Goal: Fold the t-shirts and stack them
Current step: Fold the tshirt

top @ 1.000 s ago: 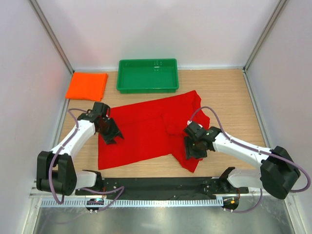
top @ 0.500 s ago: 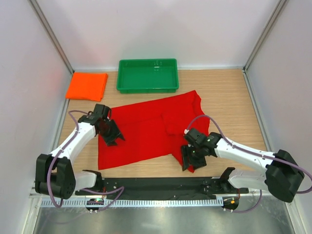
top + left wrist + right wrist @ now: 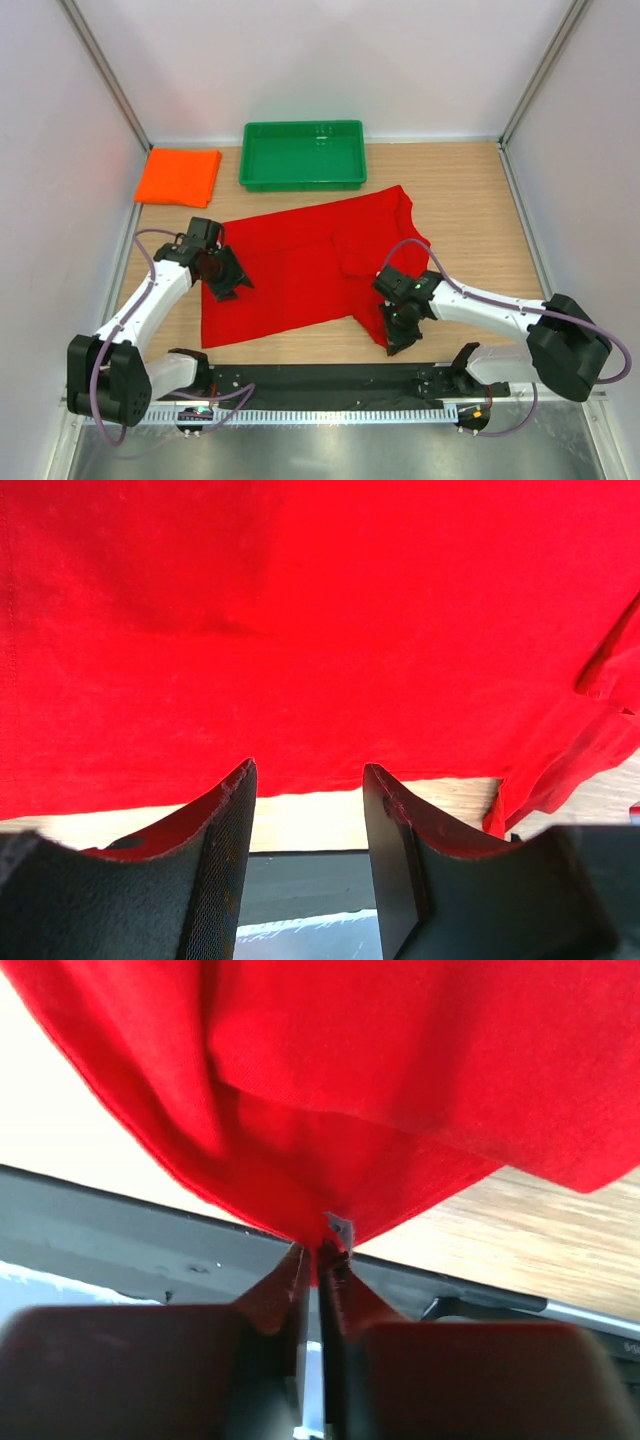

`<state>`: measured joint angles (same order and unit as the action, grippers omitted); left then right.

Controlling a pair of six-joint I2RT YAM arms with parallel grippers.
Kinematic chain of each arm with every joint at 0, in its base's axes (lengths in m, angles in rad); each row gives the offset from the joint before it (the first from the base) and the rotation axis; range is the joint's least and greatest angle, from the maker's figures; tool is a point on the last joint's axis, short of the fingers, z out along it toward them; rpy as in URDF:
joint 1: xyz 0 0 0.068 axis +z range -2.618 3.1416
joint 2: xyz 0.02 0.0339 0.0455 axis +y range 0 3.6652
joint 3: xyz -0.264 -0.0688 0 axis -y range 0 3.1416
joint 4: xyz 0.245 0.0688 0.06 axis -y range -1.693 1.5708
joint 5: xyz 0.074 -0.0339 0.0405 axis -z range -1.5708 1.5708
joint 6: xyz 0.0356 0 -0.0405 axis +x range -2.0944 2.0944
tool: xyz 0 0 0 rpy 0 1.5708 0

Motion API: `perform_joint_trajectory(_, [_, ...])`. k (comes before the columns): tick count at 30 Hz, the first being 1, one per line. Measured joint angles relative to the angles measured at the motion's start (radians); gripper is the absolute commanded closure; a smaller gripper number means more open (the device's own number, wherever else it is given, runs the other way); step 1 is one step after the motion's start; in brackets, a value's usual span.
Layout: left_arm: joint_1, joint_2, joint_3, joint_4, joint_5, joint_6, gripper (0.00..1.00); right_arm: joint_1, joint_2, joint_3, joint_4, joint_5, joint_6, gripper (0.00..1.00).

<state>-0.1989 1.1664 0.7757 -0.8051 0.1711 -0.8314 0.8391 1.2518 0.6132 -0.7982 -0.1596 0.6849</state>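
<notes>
The red t-shirt (image 3: 300, 262) lies spread out across the middle of the table, its right side rumpled. The orange t-shirt (image 3: 178, 176) rests folded at the far left. My left gripper (image 3: 229, 282) hovers over the red shirt's left part, open, with nothing between its fingers; in the left wrist view the red cloth (image 3: 300, 630) fills the frame beyond the left gripper (image 3: 308, 805). My right gripper (image 3: 397, 336) is at the shirt's near right corner. The right wrist view shows that gripper (image 3: 322, 1256) shut on a pinch of the red cloth (image 3: 400, 1080), which bunches up from the jaws.
A green plastic tray (image 3: 246, 160) stands at the back centre, next to the orange shirt. White walls close in the left, right and back sides. A black rail (image 3: 330, 378) runs along the near edge just below the red shirt.
My right gripper moved down toward the shirt's near right corner and shut on the cloth. The left gripper stayed open and barely shifted.
</notes>
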Motion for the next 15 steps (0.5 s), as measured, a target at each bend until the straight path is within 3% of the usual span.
perform_joint_trajectory(9, [0.0,-0.003,-0.002,-0.002,-0.006,0.0,0.51,0.004,-0.004,0.151,-0.092,-0.02,-0.054,0.99])
perform_joint_trajectory(15, [0.0,-0.003,-0.002,-0.001,-0.006,-0.001,0.52,0.005,0.206,0.426,-0.115,0.055,-0.121,0.94])
